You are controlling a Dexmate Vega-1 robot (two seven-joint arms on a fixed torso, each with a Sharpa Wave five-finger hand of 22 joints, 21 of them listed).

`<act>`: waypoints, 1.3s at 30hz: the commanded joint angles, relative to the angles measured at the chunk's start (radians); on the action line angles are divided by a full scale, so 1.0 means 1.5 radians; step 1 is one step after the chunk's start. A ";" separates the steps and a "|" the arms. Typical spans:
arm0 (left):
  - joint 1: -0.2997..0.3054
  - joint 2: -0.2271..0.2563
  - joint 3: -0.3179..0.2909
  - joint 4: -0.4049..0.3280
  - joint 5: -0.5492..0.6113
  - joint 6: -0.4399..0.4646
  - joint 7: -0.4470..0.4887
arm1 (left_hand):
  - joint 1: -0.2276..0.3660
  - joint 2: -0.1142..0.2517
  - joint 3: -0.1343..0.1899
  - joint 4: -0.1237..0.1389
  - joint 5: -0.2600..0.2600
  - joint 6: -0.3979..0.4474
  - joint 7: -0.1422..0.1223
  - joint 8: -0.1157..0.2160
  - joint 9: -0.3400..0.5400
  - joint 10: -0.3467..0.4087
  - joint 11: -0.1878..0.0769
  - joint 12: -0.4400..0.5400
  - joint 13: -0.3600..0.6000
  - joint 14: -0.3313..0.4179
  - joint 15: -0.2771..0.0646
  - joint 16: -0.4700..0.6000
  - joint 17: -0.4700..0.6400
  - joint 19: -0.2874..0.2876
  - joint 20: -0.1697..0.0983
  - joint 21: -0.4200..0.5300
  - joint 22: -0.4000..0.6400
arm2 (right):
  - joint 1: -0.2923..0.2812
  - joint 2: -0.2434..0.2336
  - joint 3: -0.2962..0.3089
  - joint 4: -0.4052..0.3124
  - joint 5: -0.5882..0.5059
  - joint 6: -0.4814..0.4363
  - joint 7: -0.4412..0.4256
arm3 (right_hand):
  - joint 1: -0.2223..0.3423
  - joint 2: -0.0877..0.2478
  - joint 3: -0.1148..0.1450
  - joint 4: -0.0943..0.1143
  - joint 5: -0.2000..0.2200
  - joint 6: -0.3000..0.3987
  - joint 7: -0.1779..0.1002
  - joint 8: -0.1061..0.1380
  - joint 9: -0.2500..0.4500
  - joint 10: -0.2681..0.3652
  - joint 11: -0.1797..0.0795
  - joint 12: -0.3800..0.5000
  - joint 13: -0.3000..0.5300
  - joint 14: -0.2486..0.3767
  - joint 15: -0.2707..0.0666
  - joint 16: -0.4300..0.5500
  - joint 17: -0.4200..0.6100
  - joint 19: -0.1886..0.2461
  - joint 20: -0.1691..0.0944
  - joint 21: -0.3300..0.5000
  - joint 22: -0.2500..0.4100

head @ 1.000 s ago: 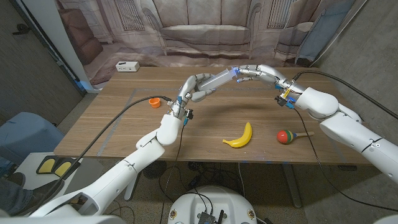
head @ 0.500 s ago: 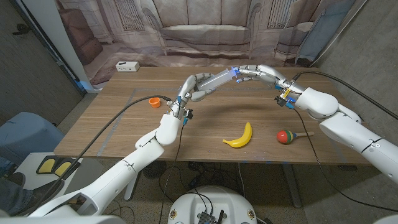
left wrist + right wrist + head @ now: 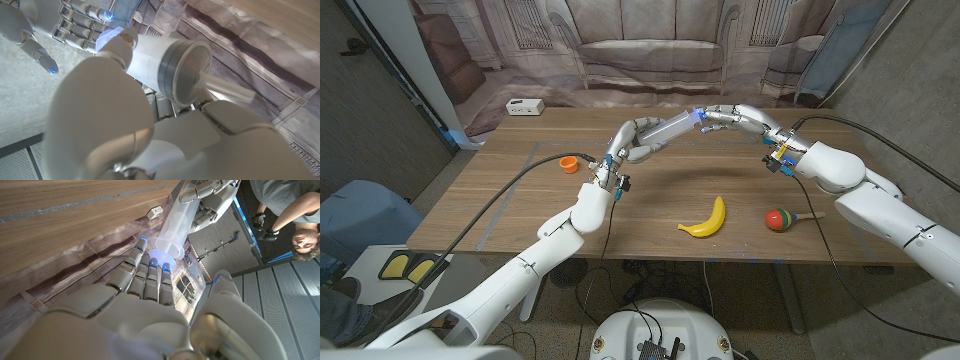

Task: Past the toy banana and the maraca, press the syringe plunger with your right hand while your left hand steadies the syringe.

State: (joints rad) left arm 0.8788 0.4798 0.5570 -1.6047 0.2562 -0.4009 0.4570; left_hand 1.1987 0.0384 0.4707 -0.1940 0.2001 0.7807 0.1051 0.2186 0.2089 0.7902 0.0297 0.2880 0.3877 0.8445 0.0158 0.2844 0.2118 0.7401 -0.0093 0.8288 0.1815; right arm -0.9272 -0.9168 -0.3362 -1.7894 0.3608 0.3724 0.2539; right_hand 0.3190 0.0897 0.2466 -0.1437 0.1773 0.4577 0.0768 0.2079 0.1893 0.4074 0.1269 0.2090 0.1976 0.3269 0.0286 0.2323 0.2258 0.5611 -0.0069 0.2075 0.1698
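Two hands meet over the far middle of the desk (image 3: 500, 215): going from the left, past a white box (image 3: 524, 106) at the back edge and a small orange cup (image 3: 567, 165), the left hand (image 3: 637, 140) grips the barrel of the clear syringe (image 3: 670, 128), held in the air and slanting up toward the right. The right hand (image 3: 732, 117) has its fingertips (image 3: 152, 256) set against the syringe's plunger end, grasping nothing. Nearer the front, the toy banana (image 3: 706, 219) and then the maraca (image 3: 783, 219) lie on the wood, well apart from both hands.
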 commanded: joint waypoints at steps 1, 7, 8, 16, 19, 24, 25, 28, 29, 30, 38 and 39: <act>0.002 0.002 -0.001 0.002 -0.001 -0.012 -0.001 | -0.003 0.045 0.030 0.021 0.004 0.025 -0.018 0.002 0.003 0.048 -0.043 -0.002 0.003 0.085 -0.102 0.002 0.003 0.004 -0.009 0.004 0.001 | -0.013 -0.003 0.014 -0.008 -0.003 0.004 -0.018 | 0.005 -0.002 -0.001 0.003 -0.001 -0.005 0.000 -0.004 0.001 -0.002 0.000 -0.001 0.001 -0.004 0.002 0.002 0.002 0.000 0.004 -0.003 0.004; 0.004 0.003 -0.003 0.002 0.000 -0.016 0.002 | 0.000 0.045 0.030 0.019 0.004 0.025 -0.018 0.001 0.003 0.049 -0.043 -0.002 0.004 0.085 -0.102 0.004 0.005 0.004 -0.010 0.006 0.001 | -0.020 -0.004 0.020 -0.014 -0.001 0.002 -0.026 | 0.006 -0.003 -0.001 0.003 -0.001 -0.007 0.000 -0.005 0.001 -0.004 -0.001 -0.002 0.001 -0.006 0.002 0.001 0.002 -0.002 0.005 -0.004 0.004; 0.005 0.002 -0.004 0.002 0.000 -0.017 0.003 | 0.000 0.045 0.030 0.019 0.004 0.025 -0.018 0.001 0.003 0.049 -0.042 -0.002 0.004 0.085 -0.103 0.004 0.005 0.004 -0.010 0.006 0.001 | -0.021 -0.005 0.022 -0.015 -0.002 0.002 -0.028 | 0.006 -0.003 -0.001 0.003 -0.001 -0.007 0.000 -0.005 0.001 -0.004 -0.001 -0.002 0.001 -0.006 0.002 0.001 0.002 -0.003 0.005 -0.004 0.004; 0.009 0.003 -0.007 0.001 0.001 -0.022 0.006 | -0.001 0.045 0.030 0.020 0.004 0.026 -0.017 0.001 0.003 0.049 -0.041 -0.003 0.004 0.086 -0.102 0.004 0.005 0.005 -0.009 0.008 0.001 | -0.030 -0.006 0.031 -0.022 -0.003 0.002 -0.039 | 0.006 -0.002 -0.001 0.003 -0.001 -0.010 0.001 -0.006 0.001 -0.007 0.000 -0.004 0.001 -0.009 0.004 -0.001 0.003 -0.005 0.006 -0.005 0.004; 0.011 0.004 -0.009 0.000 0.002 -0.023 0.007 | -0.001 0.045 0.031 0.020 0.004 0.026 -0.017 0.001 0.003 0.049 -0.042 -0.003 0.005 0.086 -0.101 0.004 0.005 0.004 -0.009 0.009 0.001 | -0.032 -0.005 0.032 -0.023 -0.003 0.003 -0.041 | 0.006 -0.003 -0.002 0.003 -0.001 -0.012 0.001 -0.007 0.001 -0.008 -0.001 -0.004 0.001 -0.010 0.003 -0.001 0.003 -0.007 0.006 -0.006 0.004; 0.014 0.005 -0.010 -0.003 0.002 -0.022 0.005 | -0.001 0.046 0.031 0.020 0.004 0.027 -0.017 0.001 0.003 0.050 -0.041 -0.004 0.005 0.085 -0.102 0.004 0.005 0.003 -0.009 0.010 0.001 | -0.037 -0.003 0.036 -0.024 -0.004 0.004 -0.047 | 0.007 -0.003 -0.002 0.003 -0.001 -0.022 -0.002 -0.011 0.001 -0.012 -0.001 -0.006 0.002 -0.012 0.004 -0.002 0.003 -0.011 0.007 -0.007 0.004; 0.014 0.006 -0.011 -0.004 0.003 -0.021 0.005 | -0.001 0.045 0.031 0.020 0.004 0.027 -0.017 0.001 0.003 0.050 -0.043 -0.004 0.005 0.085 -0.102 0.004 0.005 0.004 -0.009 0.010 0.001 | -0.037 -0.002 0.036 -0.024 -0.004 0.005 -0.048 | 0.006 -0.003 -0.003 0.003 -0.001 -0.028 -0.003 -0.013 0.001 -0.012 -0.001 -0.006 0.002 -0.012 0.004 -0.002 0.003 -0.011 0.008 -0.007 0.004; 0.016 0.007 -0.011 -0.006 0.002 -0.021 0.003 | 0.000 0.045 0.031 0.019 0.004 0.027 -0.017 0.001 0.003 0.050 -0.043 -0.004 0.006 0.086 -0.102 0.005 0.006 0.003 -0.009 0.011 0.001 | -0.040 -0.001 0.039 -0.023 -0.004 0.007 -0.052 | 0.006 -0.003 -0.003 0.003 -0.001 -0.042 -0.003 -0.017 0.001 -0.018 -0.002 -0.008 0.002 -0.016 0.006 -0.003 0.004 -0.012 0.008 -0.008 0.004; 0.016 0.007 -0.012 -0.007 0.002 -0.021 0.003 | 0.000 0.045 0.031 0.020 0.004 0.027 -0.017 0.001 0.003 0.050 -0.043 -0.004 0.006 0.085 -0.102 0.004 0.006 0.004 -0.009 0.011 0.001 | -0.041 0.000 0.040 -0.023 -0.004 0.007 -0.053 | 0.006 -0.003 -0.004 0.004 -0.001 -0.043 -0.003 -0.017 0.001 -0.018 -0.002 -0.008 0.002 -0.016 0.005 -0.003 0.004 -0.013 0.008 -0.008 0.004; 0.017 0.008 -0.012 -0.008 0.002 -0.021 0.002 | -0.001 0.045 0.031 0.020 0.004 0.027 -0.017 0.001 0.003 0.050 -0.043 -0.004 0.006 0.085 -0.102 0.004 0.006 0.004 -0.009 0.011 0.001 | -0.042 0.000 0.041 -0.023 -0.004 0.007 -0.054 | 0.005 -0.004 -0.004 0.004 -0.001 -0.046 -0.003 -0.018 0.001 -0.020 -0.002 -0.008 0.002 -0.016 0.006 -0.003 0.004 -0.013 0.008 -0.008 0.004; 0.021 0.010 -0.015 -0.012 0.001 -0.019 0.001 | -0.001 0.045 0.031 0.020 0.004 0.027 -0.017 0.000 0.003 0.051 -0.042 -0.005 0.007 0.085 -0.100 0.004 0.006 0.003 -0.009 0.012 0.001 | -0.047 0.002 0.046 -0.024 -0.002 0.008 -0.061 | 0.006 -0.004 -0.005 0.004 -0.001 -0.074 -0.013 -0.024 0.001 -0.027 -0.005 -0.010 0.002 -0.017 0.007 -0.004 0.004 -0.014 0.010 -0.008 0.004; 0.021 0.011 -0.016 -0.013 0.001 -0.019 0.001 | -0.001 0.045 0.031 0.020 0.003 0.028 -0.018 0.000 0.003 0.051 -0.041 -0.005 0.007 0.085 -0.101 0.004 0.006 0.003 -0.009 0.013 0.001 | -0.047 0.003 0.047 -0.024 -0.002 0.008 -0.061 | 0.006 -0.004 -0.005 0.004 -0.001 -0.076 -0.013 -0.024 0.001 -0.027 -0.005 -0.010 0.002 -0.017 0.007 -0.004 0.004 -0.014 0.010 -0.008 0.004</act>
State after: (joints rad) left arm 0.9029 0.4911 0.5396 -1.6146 0.2586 -0.4318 0.4626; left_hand 1.1987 0.0384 0.4739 -0.1973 0.2002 0.7830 0.1074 0.2152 0.2097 0.7912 0.0287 0.2737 0.3935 0.8444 0.0153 0.2854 0.2165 0.7448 -0.0139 0.8403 0.1816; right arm -0.9880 -0.9181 -0.2770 -1.8228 0.3550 0.3816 0.1751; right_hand 0.3190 0.0897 0.2424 -0.1396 0.1774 0.3524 0.0581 0.1737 0.1906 0.3727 0.1215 0.1957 0.1975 0.3085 0.0392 0.2323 0.2304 0.5409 0.0057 0.1958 0.1749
